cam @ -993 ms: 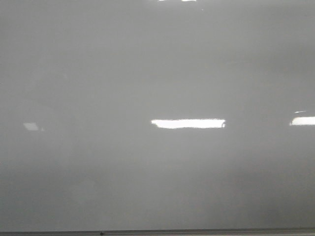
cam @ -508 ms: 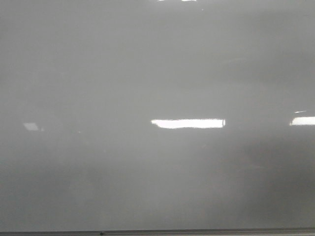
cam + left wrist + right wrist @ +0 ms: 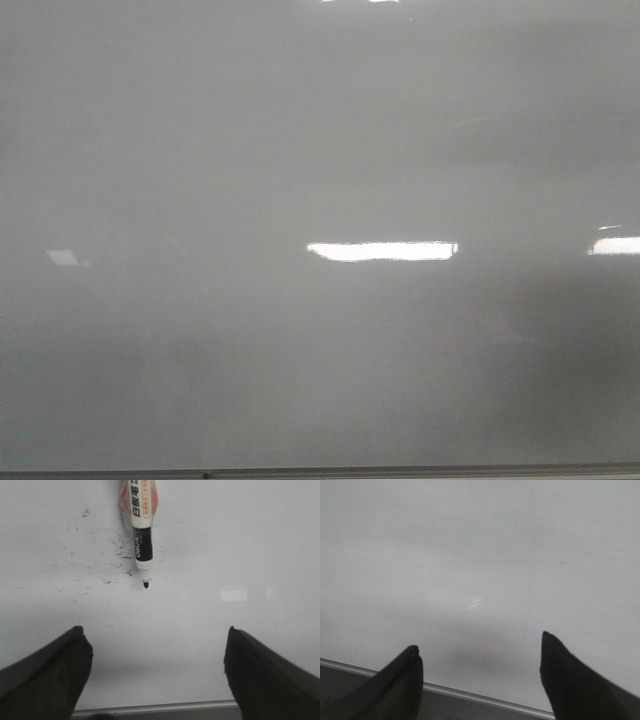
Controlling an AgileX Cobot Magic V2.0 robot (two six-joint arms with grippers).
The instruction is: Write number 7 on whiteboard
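Whiteboard fills the front view, blank, only glare patches; no number 7 on it anywhere yet. A marker lies flat on the board, cap off, tip toward the left gripper, which hangs short of it with jaws wide and empty, likely lined up for a grab. Right gripper also spread wide, holding nothing, over bare board near its metal edge, probably just parked clear

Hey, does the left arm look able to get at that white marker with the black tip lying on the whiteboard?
Probably yes. The left gripper is open, and the uncapped white marker with the black tip lies ahead on the glossy pale whiteboard, with only bare board between them.
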